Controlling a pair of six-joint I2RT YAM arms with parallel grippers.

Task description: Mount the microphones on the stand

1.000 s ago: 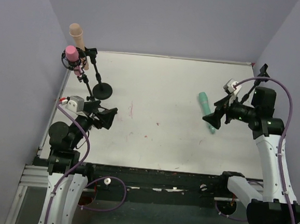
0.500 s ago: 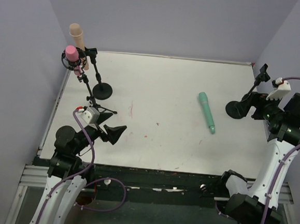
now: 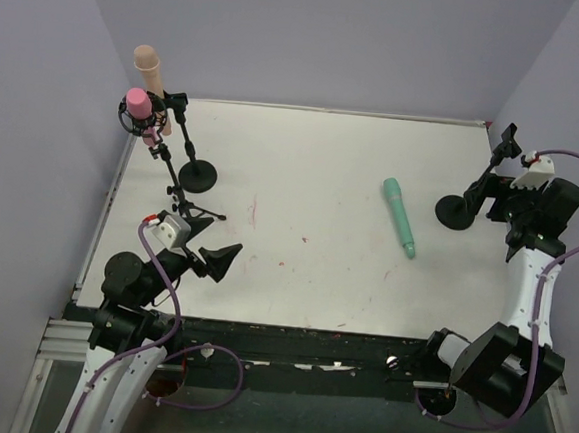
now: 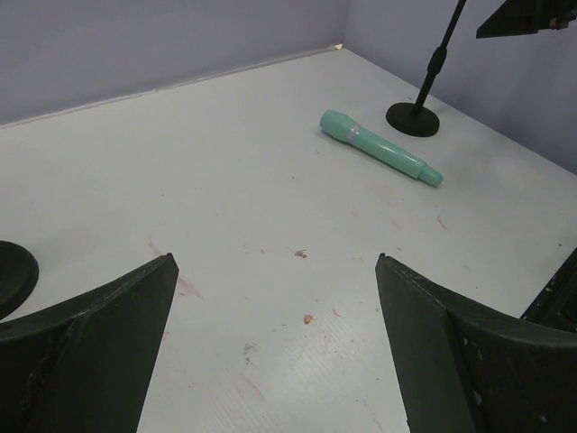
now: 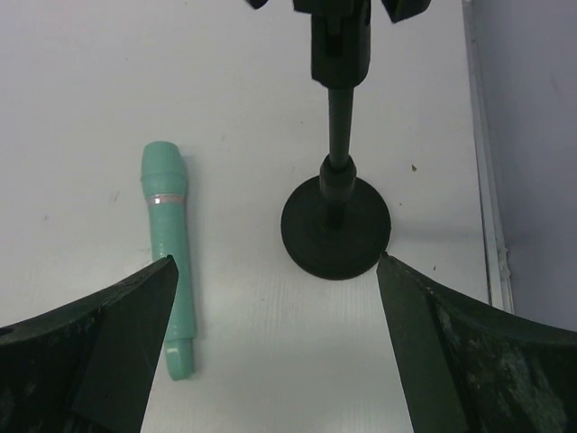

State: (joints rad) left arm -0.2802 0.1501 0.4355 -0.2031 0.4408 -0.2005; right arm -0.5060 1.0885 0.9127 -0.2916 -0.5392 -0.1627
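A green microphone (image 3: 399, 217) lies flat on the white table, right of centre. An empty black stand (image 3: 457, 212) with a round base stands just right of it, its clip (image 3: 507, 141) up high. My right gripper (image 3: 491, 204) is open and empty, right beside this stand. The right wrist view shows the microphone (image 5: 169, 244) and the stand base (image 5: 335, 225) ahead of the gripper (image 5: 275, 271). My left gripper (image 3: 221, 259) is open and empty at the near left. Its wrist view shows the microphone (image 4: 379, 149) far ahead of the gripper (image 4: 275, 271).
At the far left a round-base stand (image 3: 198, 176) and a tripod stand (image 3: 195, 209) hold a beige microphone (image 3: 151, 65) and a pink microphone (image 3: 138, 104). Purple walls close in the table on three sides. The table's right edge (image 5: 482, 180) runs close to the empty stand.
My right arm has pulled back to the right, away from the green microphone, uncovering the stand base. My left gripper has moved toward the near edge and slightly right.
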